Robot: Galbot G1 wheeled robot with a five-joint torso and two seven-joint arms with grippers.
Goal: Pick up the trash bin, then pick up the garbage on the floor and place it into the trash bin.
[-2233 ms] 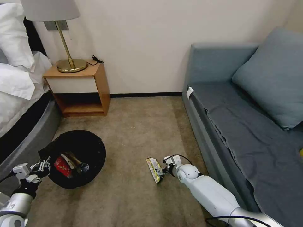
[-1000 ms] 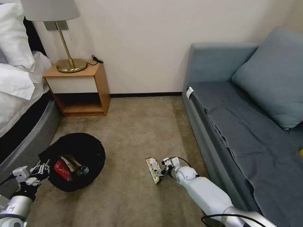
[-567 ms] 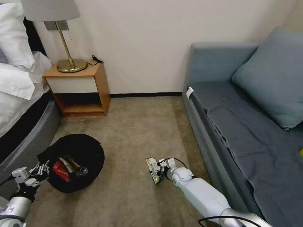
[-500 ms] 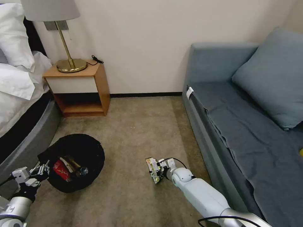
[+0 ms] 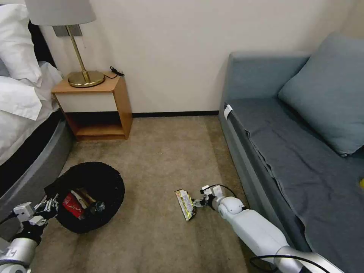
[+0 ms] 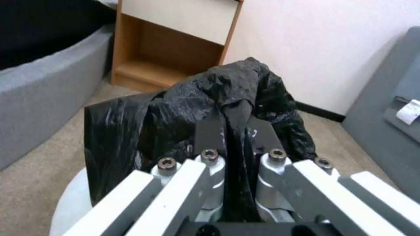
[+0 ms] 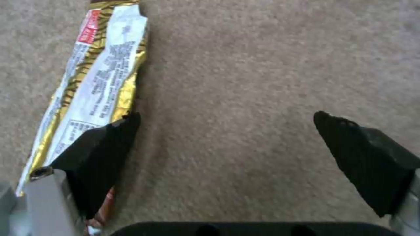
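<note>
Foil wrapper (image 7: 94,75) on carpet, right gripper (image 7: 227,118) spread

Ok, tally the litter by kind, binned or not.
Wrappers: 2, red-white wrapper in the trash bin, yellow foil wrapper on the carpet.
Clear bottle: 1, in the bin.
Brown paper bag: 1, in the bin.
Total: 4.

The room is evenly and softly lit, with no hard glare on the pale wall. Shadow pools under the open wooden nightstand (image 5: 98,110) and along the bed base beside it. The crinkly black plastic bin liner (image 6: 175,108) catches small grey highlights. The wrist views are softer: the gold foil wrapper (image 7: 94,78) shines faintly, its print blurred, and the carpet looks fuzzy. Straight lines bow slightly towards the head view's edges.
</note>
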